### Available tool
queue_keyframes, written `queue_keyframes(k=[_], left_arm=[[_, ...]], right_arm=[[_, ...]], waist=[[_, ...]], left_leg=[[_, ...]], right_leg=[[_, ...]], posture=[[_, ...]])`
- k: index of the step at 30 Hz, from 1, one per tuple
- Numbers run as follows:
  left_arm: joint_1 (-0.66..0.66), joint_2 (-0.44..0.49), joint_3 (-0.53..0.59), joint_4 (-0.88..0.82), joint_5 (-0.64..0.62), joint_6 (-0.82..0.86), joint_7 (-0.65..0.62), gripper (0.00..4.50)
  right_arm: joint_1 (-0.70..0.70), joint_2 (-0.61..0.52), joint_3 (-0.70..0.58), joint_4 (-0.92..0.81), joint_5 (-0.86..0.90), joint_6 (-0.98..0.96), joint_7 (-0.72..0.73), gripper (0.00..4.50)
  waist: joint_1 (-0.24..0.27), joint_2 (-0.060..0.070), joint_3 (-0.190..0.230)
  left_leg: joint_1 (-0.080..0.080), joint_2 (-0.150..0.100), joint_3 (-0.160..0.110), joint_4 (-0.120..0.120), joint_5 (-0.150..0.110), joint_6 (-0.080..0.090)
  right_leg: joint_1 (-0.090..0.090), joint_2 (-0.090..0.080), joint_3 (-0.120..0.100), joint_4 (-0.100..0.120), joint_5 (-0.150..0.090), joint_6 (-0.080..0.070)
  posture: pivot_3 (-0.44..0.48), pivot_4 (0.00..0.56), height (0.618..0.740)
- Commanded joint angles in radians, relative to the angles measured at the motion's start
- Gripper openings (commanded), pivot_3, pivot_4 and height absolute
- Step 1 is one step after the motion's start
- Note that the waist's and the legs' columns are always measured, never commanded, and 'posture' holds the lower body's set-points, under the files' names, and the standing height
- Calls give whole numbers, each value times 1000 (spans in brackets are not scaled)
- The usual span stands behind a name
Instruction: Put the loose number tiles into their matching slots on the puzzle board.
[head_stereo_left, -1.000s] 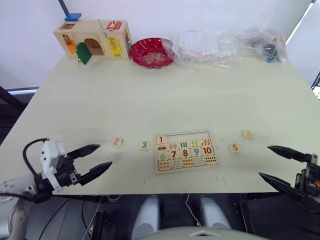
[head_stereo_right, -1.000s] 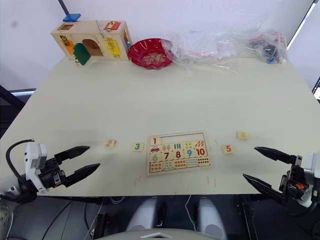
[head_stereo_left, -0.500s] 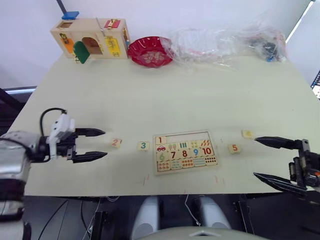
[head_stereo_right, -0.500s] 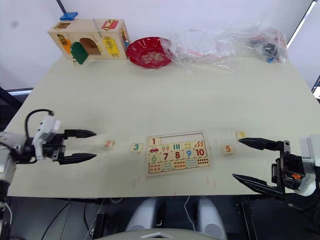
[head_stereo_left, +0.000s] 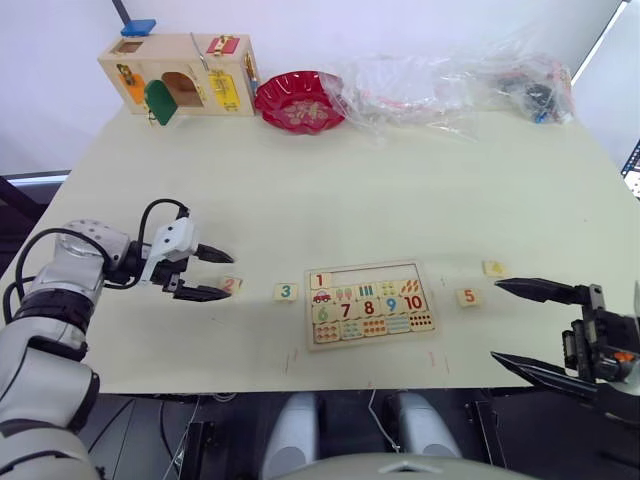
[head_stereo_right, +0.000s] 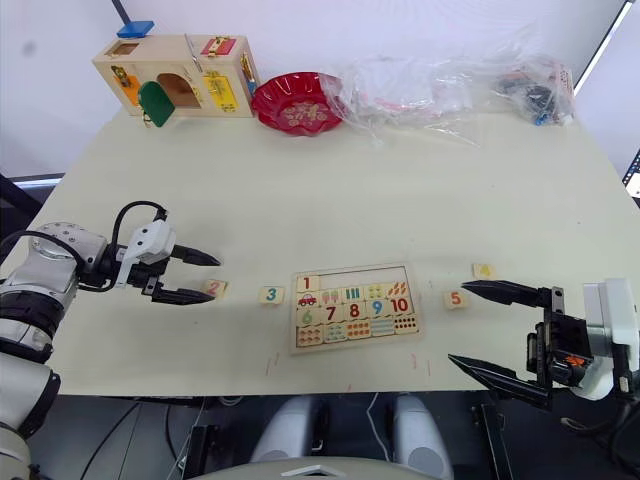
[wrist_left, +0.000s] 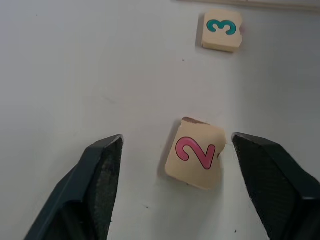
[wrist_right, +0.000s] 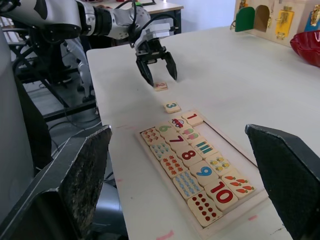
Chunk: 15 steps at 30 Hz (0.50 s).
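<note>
The puzzle board (head_stereo_left: 322, 340) lies near the table's front edge, with tile 1 seated in its top row and the other matching slots (head_stereo_left: 375, 273) empty. Loose tiles lie on both sides of it: tile 2 (head_stereo_left: 231, 285) and tile 3 (head_stereo_left: 287, 292) to its left, tile 5 (head_stereo_left: 467, 296) and tile 4 (head_stereo_left: 494, 268) to its right. My left gripper (head_stereo_left: 230, 276) is open, low over the table, and in its wrist view tile 2 (wrist_left: 195, 155) lies between the fingertips (wrist_left: 107, 155), untouched. My right gripper (head_stereo_left: 495, 320) is open, just right of tile 5.
A wooden latch box (head_stereo_left: 180, 72), a red bowl (head_stereo_left: 300, 102) and crumpled plastic bags (head_stereo_left: 450, 90) line the table's far edge. The board sits close to the front table edge (head_stereo_left: 330, 385).
My left gripper has moved right along the table until its open fingers straddle tile 2. The right gripper has shifted a little. No tile has moved.
</note>
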Motion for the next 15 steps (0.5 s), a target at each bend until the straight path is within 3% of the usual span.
queue_keyframes(k=[1,12,13,15], left_arm=[[-23,27,-40,5,-26,-32,-34,3571],[-61,19,-74,87,15,-105,-34,3571],[-61,20,-73,93,16,-109,-34,3015],[-60,22,-70,98,16,-117,-34,2430]], right_arm=[[13,17,-8,-44,-5,-26,-7,4500],[19,33,-15,-44,-13,-39,-11,4500],[21,33,-19,-44,-12,-40,-11,4500],[26,34,-25,-42,-13,-42,-12,4500]], waist=[[0,0,0],[0,0,0],[-1,0,0],[-1,0,0]], left_leg=[[0,0,0,0,0,0],[1,0,0,1,0,0],[1,0,0,1,0,0],[1,0,0,1,0,0]], right_leg=[[0,0,0,0,0,0],[0,0,0,2,0,0],[0,0,0,2,0,0],[0,0,0,3,0,0]], posture=[[0,150,740],[0,150,740],[0,150,740],[0,150,740]])
